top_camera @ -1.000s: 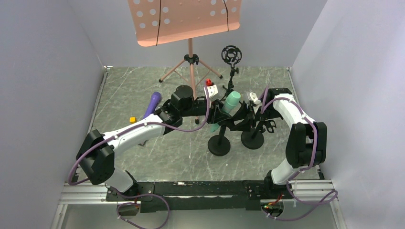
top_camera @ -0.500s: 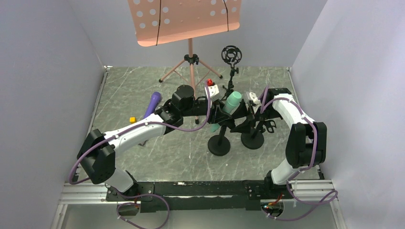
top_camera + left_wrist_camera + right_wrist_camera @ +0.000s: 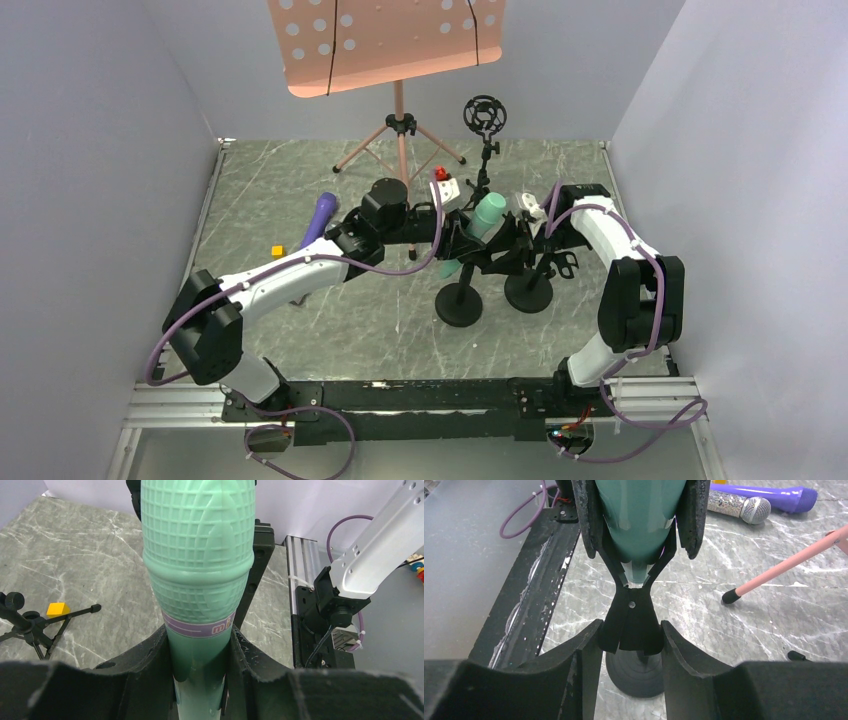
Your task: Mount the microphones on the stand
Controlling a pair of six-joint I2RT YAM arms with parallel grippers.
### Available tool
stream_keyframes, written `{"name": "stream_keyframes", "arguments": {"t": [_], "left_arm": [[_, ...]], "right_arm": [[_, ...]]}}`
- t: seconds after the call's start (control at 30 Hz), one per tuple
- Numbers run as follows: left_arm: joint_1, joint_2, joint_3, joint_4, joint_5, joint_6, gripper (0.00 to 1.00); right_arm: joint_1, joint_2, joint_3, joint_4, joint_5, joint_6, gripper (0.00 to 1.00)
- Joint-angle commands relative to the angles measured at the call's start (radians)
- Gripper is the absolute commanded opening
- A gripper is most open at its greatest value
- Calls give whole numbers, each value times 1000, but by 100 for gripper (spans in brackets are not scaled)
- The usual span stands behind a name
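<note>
My left gripper [image 3: 462, 232] is shut on the mint green microphone [image 3: 487, 213], gripping its body just below the purple band; the left wrist view shows the microphone [image 3: 197, 555] upright between my fingers [image 3: 145, 670]. The microphone's narrow tail [image 3: 636, 572] sits in the forked black clip [image 3: 630, 625] of a round-based stand [image 3: 460, 303]. My right gripper [image 3: 630, 655] is shut on that clip. The purple microphone [image 3: 320, 218] lies on the table at the left. It also shows in the right wrist view [image 3: 769, 495], beside the glittery silver microphone [image 3: 739, 505], which is hidden in the top view.
A second black round-based stand [image 3: 528, 293] is right of the first. A pink music stand [image 3: 398, 40] on a tripod is at the back, one leg near the stands [image 3: 784, 565]. Also here: a black shock mount [image 3: 485, 113], a yellow block [image 3: 278, 250] and a small red thing.
</note>
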Motion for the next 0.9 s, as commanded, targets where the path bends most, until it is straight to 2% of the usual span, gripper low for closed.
{"name": "stream_keyframes", "arguments": {"t": [0.0,0.27,0.87], "left_arm": [[-6,24,43,-22,5,28,0],[-7,57,78,-60,44,36,0],[-6,106,217,-351,112,155,0]], "right_arm": [[2,-12,38,-11,-18,-9,23],[10,-36,46,-11,-32,9,16],[25,-43,79,-10,-13,66,13]]}}
